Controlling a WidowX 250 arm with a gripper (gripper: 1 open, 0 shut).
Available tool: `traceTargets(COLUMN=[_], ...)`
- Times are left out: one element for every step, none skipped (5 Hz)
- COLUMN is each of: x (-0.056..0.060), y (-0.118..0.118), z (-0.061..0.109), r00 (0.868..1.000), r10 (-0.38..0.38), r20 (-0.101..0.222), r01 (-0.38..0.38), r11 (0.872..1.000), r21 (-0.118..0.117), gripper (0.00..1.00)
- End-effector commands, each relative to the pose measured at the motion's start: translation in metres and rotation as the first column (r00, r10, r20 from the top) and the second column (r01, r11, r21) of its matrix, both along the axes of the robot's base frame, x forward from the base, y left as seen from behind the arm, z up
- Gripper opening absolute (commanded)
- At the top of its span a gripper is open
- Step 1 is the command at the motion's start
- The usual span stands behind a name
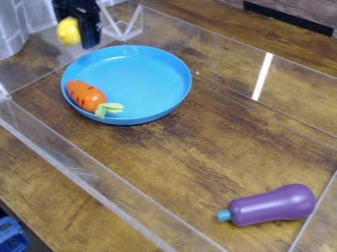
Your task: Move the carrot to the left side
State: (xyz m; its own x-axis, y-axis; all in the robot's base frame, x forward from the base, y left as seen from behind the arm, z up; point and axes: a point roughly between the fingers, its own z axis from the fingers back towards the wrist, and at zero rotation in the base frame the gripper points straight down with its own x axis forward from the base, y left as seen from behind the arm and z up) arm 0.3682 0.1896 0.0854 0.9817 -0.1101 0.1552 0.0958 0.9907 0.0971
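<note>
The carrot [87,95], orange with a pale green leafy top, lies in the left part of the blue plate [145,74], its top pointing right. My black gripper [71,35] hangs at the top left, above and behind the plate's far-left rim, pointing down. A yellow ball [65,31] sits between its fingers, off the table, so the jaws stand wide around it. The gripper is well apart from the carrot.
A purple eggplant [273,206] lies at the front right on the wooden tabletop. Clear plastic walls [79,167] fence the work area along the front left and back. Bare wood lies between the plate and the eggplant.
</note>
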Motion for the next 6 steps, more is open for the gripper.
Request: traceTargets(x=[0.002,-0.002,-0.004,-0.005,-0.007,-0.009], y=[-0.002,-0.007,-0.005,0.001,0.01,0.009], z=[0.031,0.018,0.019,0.023,0.022,0.018], r00=[0.997,0.998,0.999,0.999,0.997,0.983], r10=[0.013,0.043,0.013,-0.038,0.073,0.183], r20=[0.071,0.048,0.038,0.031,0.027,0.023], r01=[-0.017,-0.047,-0.016,0.035,-0.075,-0.185], r11=[0.998,0.996,0.997,0.996,0.993,0.978], r21=[0.063,0.076,0.079,0.084,0.088,0.093], gripper=[0.0,0.0,0.0,0.0,0.0,0.0])
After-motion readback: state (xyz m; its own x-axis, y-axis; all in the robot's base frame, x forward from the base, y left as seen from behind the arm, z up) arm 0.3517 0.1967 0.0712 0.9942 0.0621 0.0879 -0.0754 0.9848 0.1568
